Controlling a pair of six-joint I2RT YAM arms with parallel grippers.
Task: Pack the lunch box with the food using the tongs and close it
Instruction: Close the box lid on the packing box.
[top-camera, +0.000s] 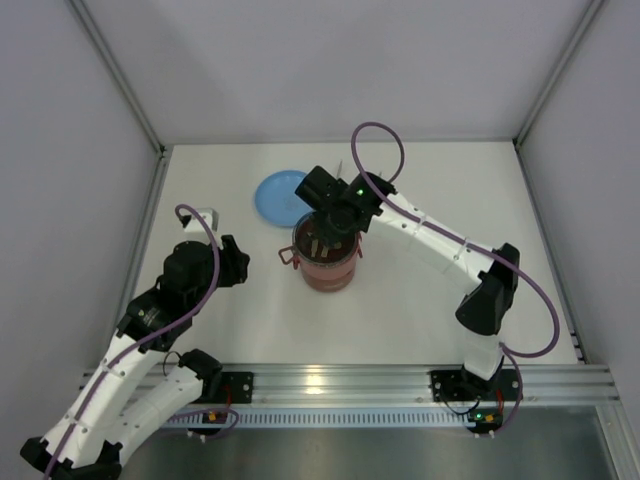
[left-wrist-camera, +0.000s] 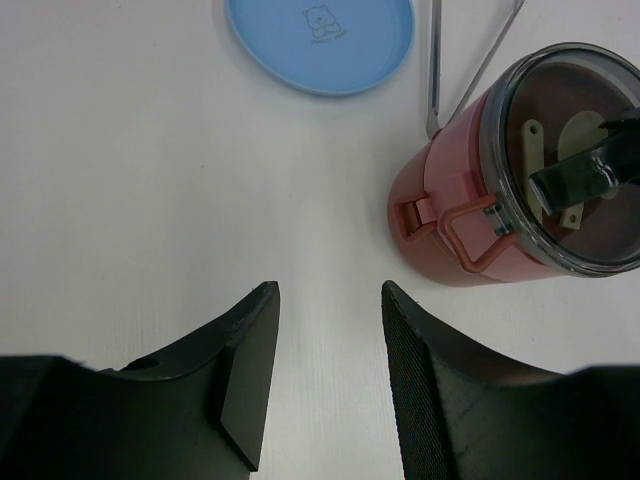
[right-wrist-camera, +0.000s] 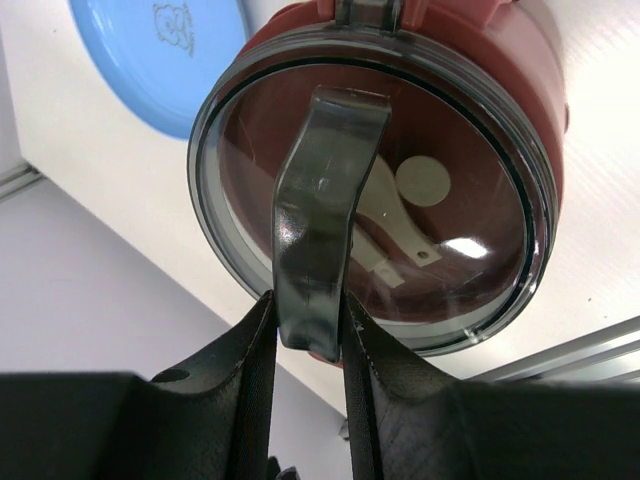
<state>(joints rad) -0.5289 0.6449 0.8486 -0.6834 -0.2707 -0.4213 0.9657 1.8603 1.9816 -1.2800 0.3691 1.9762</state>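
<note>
The lunch box is standing on the tabletop, rigid and likely slick-sided, so the right claw is pinching its stiff lid handle while the left claw is hanging released

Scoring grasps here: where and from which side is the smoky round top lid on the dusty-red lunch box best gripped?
By the dark arched strap handle across the smoky round top lid's centre, from straight above: it stands clear of the flat disc and is narrow. The right pincer is shut on its flat sides.
</note>
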